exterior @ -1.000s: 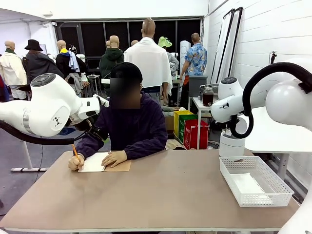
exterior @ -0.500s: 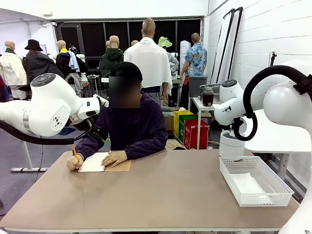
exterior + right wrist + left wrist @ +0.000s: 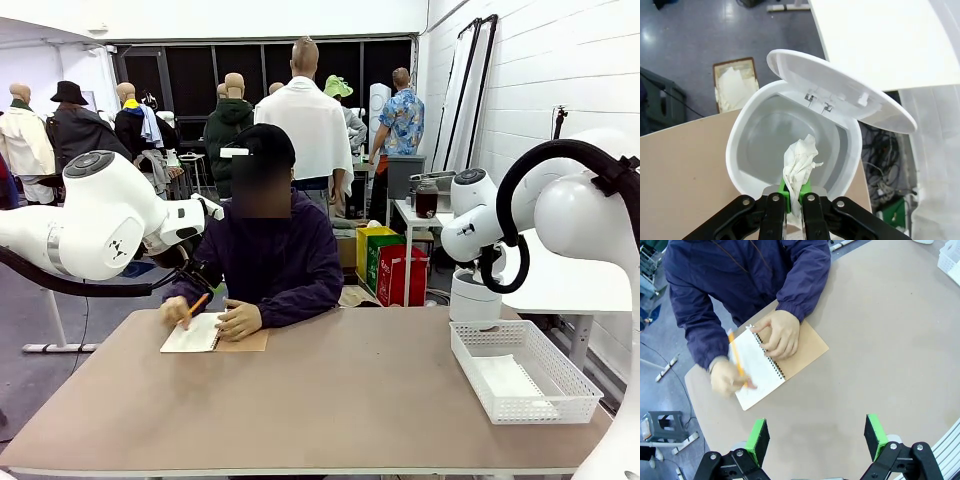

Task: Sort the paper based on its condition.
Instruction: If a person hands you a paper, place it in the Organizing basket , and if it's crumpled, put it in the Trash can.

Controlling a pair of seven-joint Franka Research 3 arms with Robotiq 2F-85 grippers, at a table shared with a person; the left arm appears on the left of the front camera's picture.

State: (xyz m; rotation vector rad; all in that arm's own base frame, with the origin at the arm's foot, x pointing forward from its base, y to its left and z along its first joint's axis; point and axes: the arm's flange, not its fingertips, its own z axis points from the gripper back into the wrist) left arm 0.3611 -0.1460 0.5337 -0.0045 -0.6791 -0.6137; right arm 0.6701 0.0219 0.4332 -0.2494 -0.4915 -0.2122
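Observation:
In the right wrist view my right gripper (image 3: 794, 193) is shut on a crumpled piece of white paper (image 3: 801, 161). It hangs over the mouth of a white bin (image 3: 738, 150) whose lid (image 3: 840, 90) stands open. My left gripper (image 3: 816, 437) is open and holds nothing, high above the table. Below it a person writes with a pencil (image 3: 736, 359) on the white page (image 3: 760, 377) of a spiral notebook with a brown cover (image 3: 807, 347). One hand (image 3: 782, 332) rests on the notebook. A flat white sheet (image 3: 505, 378) lies in the mesh basket (image 3: 560, 400).
The person sits at the table's far side, left of centre, arms on the tabletop (image 3: 340, 400). The white basket stands at the right edge. The bin (image 3: 472, 297) stands on the table behind the basket, beside a white side table (image 3: 560, 280).
The person's writing hand has moved right along the page and the pencil now tilts the other way. My right arm has shifted slightly to the right above the bin.

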